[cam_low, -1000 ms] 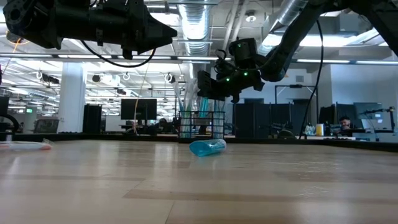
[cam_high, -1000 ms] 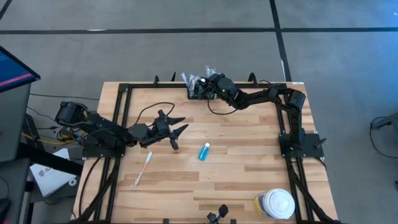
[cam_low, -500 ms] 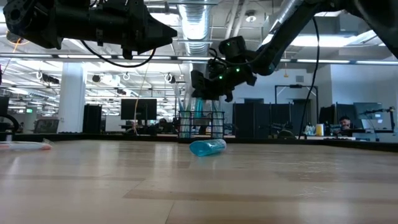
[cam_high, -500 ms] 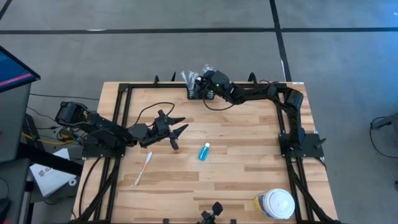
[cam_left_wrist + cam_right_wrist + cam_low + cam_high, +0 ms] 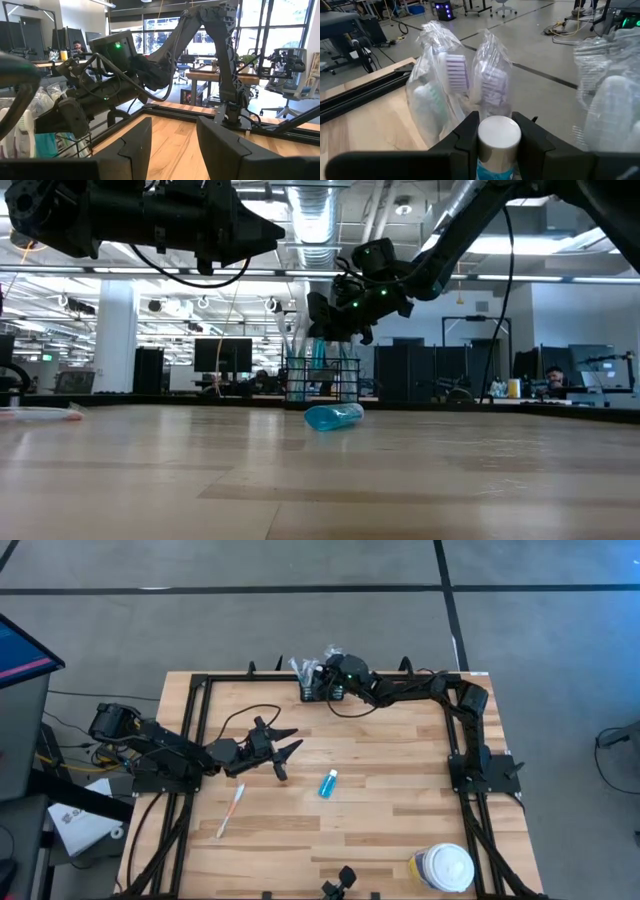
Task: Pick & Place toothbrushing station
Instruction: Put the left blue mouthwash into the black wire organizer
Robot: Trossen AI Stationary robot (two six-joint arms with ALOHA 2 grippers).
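Observation:
The toothbrushing station is a small black wire caddy (image 5: pixel 318 690) standing at the table's far edge; it also shows in the low view (image 5: pixel 322 380). Plastic-wrapped toothbrushes (image 5: pixel 455 75) stand in it. My right gripper (image 5: pixel 332 678) hovers right over the caddy, shut on a small blue bottle with a white cap (image 5: pixel 499 134). A second blue bottle (image 5: pixel 328 783) lies on its side at mid-table. A toothbrush (image 5: pixel 231 810) lies flat near the left. My left gripper (image 5: pixel 283 748) is open and empty above the table, left of the lying bottle. My right gripper pinches the blue bottle between its two fingers (image 5: pixel 467 135) at its top, beside the white cap (image 5: pixel 499 134). The fingers slant down from the table's right. The bottle stands upright below them, its blue body (image 5: pixel 318 355) down among the caddy's wires.
A round white-lidded jar with a yellow label (image 5: pixel 445 868) stands at the near right corner. A black frame (image 5: pixel 200 700) runs along the table's edges. Bare wood lies between the lying bottle and the jar.
My right gripper has gone toward the table's left and far edge with the blue bottle, coming to stand over the caddy, then kept nearly still. The bottle now hangs among the caddy's wires.

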